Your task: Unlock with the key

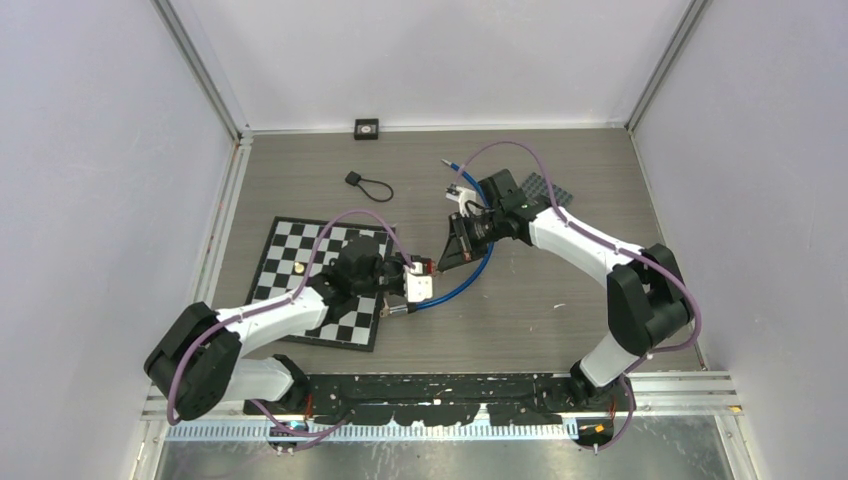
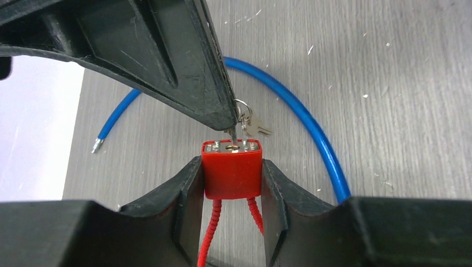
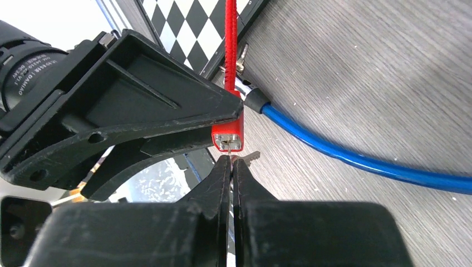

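Restraint comes from the left hand (image 2: 232,169), closed tight on the red padlock (image 2: 232,184) near the worktop (image 1: 560,300) centre. The right hand (image 3: 231,164), fully shut, pinches the key (image 3: 229,148) seated in the keyway. Risk: off-axis twisting may bend the key or slip the padlock.

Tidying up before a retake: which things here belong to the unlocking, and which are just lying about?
In use: red padlock, key, left claw, right claw.
Lying about: chessboard, black loop, small black box, blue cable (role unclear).
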Robot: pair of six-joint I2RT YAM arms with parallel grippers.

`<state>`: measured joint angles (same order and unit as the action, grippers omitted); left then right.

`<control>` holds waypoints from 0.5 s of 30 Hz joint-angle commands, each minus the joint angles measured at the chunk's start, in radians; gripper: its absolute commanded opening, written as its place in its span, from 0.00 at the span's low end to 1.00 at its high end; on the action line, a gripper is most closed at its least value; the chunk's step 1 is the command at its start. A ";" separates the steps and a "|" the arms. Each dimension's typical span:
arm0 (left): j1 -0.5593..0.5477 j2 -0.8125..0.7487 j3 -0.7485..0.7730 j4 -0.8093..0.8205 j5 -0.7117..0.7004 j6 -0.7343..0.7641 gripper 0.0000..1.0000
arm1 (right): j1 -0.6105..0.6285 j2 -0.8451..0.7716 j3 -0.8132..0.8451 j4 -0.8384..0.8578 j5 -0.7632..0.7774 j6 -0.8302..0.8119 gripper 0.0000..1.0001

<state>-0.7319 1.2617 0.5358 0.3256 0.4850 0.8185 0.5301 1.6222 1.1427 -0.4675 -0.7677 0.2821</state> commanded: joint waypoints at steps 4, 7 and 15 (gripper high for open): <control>-0.009 -0.016 0.075 -0.012 0.179 -0.098 0.00 | 0.039 -0.118 -0.003 0.064 0.080 -0.107 0.01; -0.008 -0.005 0.090 -0.026 0.177 -0.115 0.00 | 0.045 -0.128 -0.002 0.058 0.092 -0.108 0.01; 0.000 0.024 0.113 0.001 0.169 -0.205 0.00 | 0.048 -0.146 -0.021 0.068 0.099 -0.101 0.00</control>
<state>-0.7235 1.2800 0.6025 0.2569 0.5694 0.6846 0.5644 1.5196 1.1240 -0.5014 -0.6617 0.1856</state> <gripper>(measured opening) 0.380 0.057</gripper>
